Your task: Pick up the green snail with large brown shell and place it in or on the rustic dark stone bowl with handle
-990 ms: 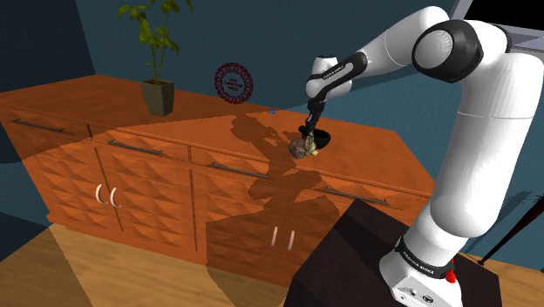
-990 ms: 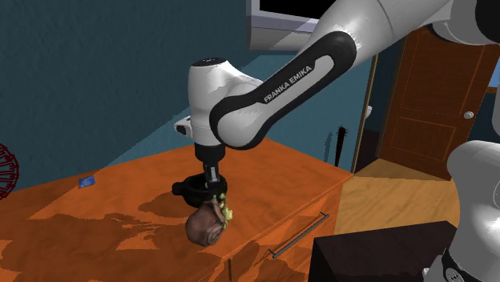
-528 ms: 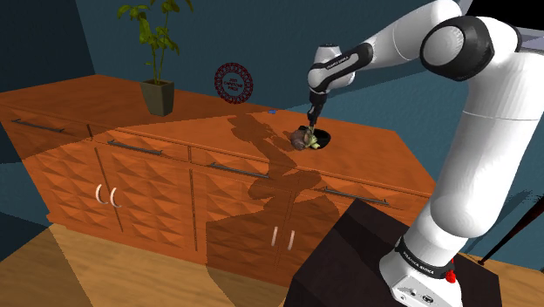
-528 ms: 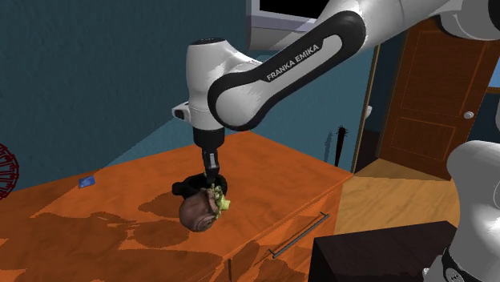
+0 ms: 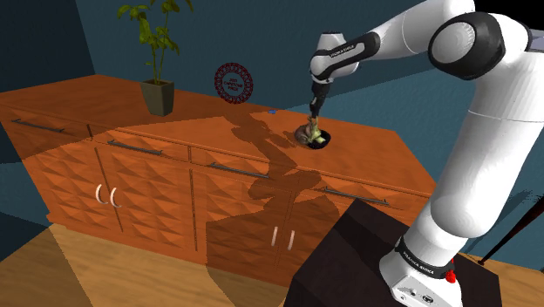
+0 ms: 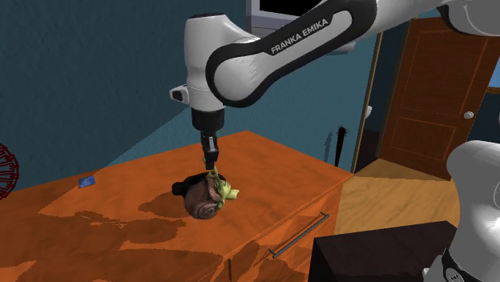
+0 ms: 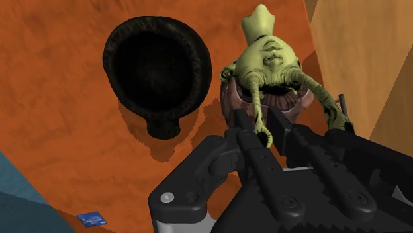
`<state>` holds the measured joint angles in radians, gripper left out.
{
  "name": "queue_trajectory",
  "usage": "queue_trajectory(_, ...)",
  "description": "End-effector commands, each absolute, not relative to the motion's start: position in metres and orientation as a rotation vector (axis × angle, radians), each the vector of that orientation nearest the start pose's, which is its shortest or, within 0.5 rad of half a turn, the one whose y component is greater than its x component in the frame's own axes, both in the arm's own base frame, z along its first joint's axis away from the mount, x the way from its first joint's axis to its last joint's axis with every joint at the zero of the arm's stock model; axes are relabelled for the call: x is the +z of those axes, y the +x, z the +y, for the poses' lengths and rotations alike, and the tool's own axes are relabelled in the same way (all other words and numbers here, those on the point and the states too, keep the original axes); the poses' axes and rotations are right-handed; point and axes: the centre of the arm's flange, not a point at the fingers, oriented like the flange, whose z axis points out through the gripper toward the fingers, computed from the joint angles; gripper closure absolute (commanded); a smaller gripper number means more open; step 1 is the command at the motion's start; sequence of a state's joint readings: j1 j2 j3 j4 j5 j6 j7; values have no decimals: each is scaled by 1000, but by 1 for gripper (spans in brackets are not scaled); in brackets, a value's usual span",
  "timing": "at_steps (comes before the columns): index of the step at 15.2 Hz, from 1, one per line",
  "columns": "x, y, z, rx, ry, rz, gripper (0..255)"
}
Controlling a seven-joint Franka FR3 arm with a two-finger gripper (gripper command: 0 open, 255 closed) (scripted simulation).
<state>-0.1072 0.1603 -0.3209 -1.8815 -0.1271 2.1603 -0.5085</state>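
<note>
Orange wooden sideboard point(image 5: 105, 100), tool point(image 6: 213, 168) clasping snail point(image 6: 207, 200) near dark bowl point(image 7: 114, 46), potted plant point(image 5: 159, 94) apart

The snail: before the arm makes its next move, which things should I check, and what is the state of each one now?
1. Grip: the gripper is shut on the snail, at the head end. Ok.
2. Snail off the counter: in the second exterior view it hangs under the gripper. Ok.
3. Bowl upright and empty: its dark opening faces up with nothing inside. Ok.
4. Snail above the bowl opening: in the wrist view the opening lies beside the snail, not under it. Not ok.
5. Gap between shell and bowl rim: the snail hides the rim in the second exterior view. Cannot tell.
6. Way free: the blue card lies far off. Ok.
</note>
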Motion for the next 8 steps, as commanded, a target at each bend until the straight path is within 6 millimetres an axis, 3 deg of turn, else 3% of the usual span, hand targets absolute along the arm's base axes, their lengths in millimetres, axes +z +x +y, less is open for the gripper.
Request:
queue_trajectory(1,451,557,-252,-67,-3331,-253,255)
queue_trajectory(8,488,557,-252,-67,-3331,-253,255)
